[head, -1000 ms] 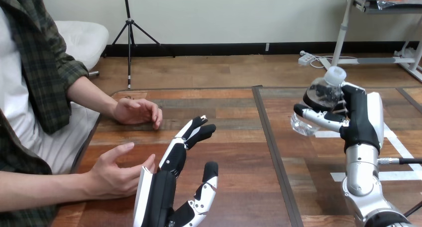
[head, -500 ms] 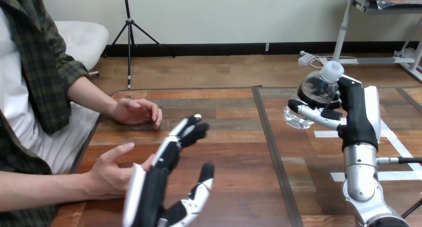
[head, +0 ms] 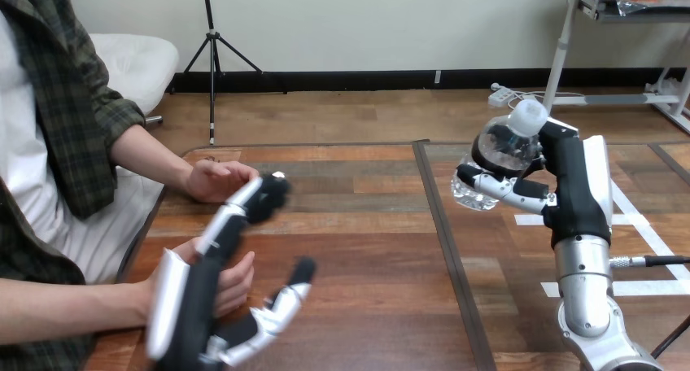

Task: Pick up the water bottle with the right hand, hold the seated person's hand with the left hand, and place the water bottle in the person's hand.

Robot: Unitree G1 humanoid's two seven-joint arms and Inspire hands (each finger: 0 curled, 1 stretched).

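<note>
so the right hand has its fingers wrapped round the water bottle, held up off the table over on the right side. Bottle's tilted, cap up and away, base pointing down and left, roughly toward the person. The person's nearer hand is well apart from it, down at the table's left edge, and that's the gap that matters imo: the bottle would have to go left and back toward the robot to get there. The left hand is the one right by that hand, fingers straight, thumb out to the side, not curled round anything. Seen from the robot's side it overlaps the person's nearer hand, and I honestly can't tell if they're touching. Its fingertips reach up near the person's farther hand, which rests on the table. My guess is the left hand needs to close on the nearer hand before the bottle comes over
</note>
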